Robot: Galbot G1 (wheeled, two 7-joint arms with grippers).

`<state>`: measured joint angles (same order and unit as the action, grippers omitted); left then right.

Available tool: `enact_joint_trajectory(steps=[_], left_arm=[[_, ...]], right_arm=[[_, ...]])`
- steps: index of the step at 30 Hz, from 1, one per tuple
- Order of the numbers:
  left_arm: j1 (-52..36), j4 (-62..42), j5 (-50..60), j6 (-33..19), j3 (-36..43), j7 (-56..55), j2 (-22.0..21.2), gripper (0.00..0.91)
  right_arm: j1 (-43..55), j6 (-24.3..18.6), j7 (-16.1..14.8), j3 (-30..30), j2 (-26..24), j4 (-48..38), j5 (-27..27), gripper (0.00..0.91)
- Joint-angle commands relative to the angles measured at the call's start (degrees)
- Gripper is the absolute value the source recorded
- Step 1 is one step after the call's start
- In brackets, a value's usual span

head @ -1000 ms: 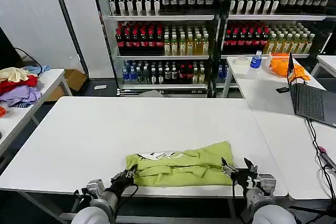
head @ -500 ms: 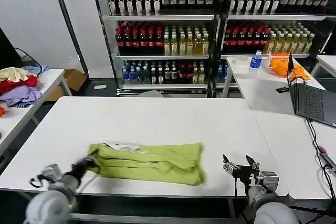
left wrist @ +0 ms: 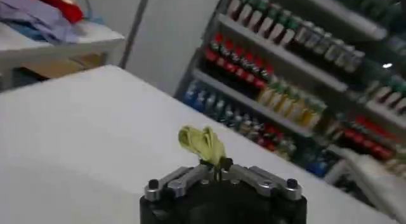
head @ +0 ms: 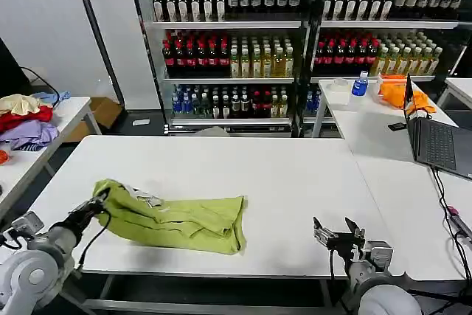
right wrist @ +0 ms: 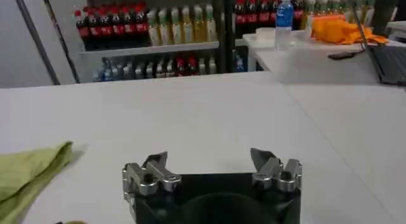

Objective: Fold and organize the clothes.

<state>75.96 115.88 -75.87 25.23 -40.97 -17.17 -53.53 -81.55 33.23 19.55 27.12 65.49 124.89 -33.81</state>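
We see our left gripper [head: 98,201] pinching one end of the lime T-shirt [head: 177,219] — its jaws are closed on the cloth. The shirt lies bunched on the left part of the white table [head: 280,182]. Our right gripper [head: 335,231] waits near the table's front edge — jaws spread wide, holding nothing.

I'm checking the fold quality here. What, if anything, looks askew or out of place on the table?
The T-shirt lies bunched and slanted near the table's front left, not squared. The left gripper is shut on its lifted corner, while the right gripper sits open, off to the right.
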Motion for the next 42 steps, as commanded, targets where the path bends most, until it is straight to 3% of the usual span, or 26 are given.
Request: enact_joint_trajectory(steps=[1, 9, 15, 16, 17, 18, 29, 33, 42], left_arm=[[-5.8, 6.4, -9.4, -1.2, 14.2, -0.6, -5.4, 0.030], [-10.7, -0.5, -3.4, -1.5, 23.9, -1.2, -10.7, 0.030], [-11.6, -3.8, 3.2, -1.4, 30.3, -0.9, -11.4, 0.030], [-11.8, -4.6, 4.5, -1.3, 30.8, -0.9, -11.5, 0.081], [-12.0, -5.3, 6.7, -0.9, 31.4, -0.8, -11.5, 0.262], [-12.2, -5.8, 7.3, -0.7, 31.5, -0.8, -11.5, 0.907], [-9.5, 1.9, 8.3, 0.9, 29.7, 2.2, -7.7, 0.907], [-8.5, 3.5, 8.6, 1.2, 25.3, 2.0, -6.3, 0.907], [-7.0, -7.2, 10.4, 1.6, 12.5, 1.0, -0.7, 0.907]], right_arm=[[0.1, 0.0, 0.0, -0.3, -0.1, -0.5, 0.0, 0.907], [1.1, 0.0, 0.1, -0.5, -0.1, -1.9, 0.0, 0.907], [2.2, 0.0, 0.2, -0.9, -0.2, -2.7, -0.1, 0.907], [2.3, 0.0, 0.2, -0.9, -0.2, -2.8, -0.1, 0.907], [2.6, 0.0, 0.3, -0.9, -0.1, -2.9, -0.1, 0.907], [2.7, 0.0, 0.3, -1.0, 0.0, -3.1, -0.2, 0.907], [3.9, 0.0, 0.3, -1.6, 0.3, -4.0, -0.1, 0.907], [3.9, 0.0, 0.3, -1.6, 0.5, -3.9, -0.1, 0.907], [3.6, -0.1, 0.2, -1.3, 0.2, -4.2, -0.1, 0.907]])
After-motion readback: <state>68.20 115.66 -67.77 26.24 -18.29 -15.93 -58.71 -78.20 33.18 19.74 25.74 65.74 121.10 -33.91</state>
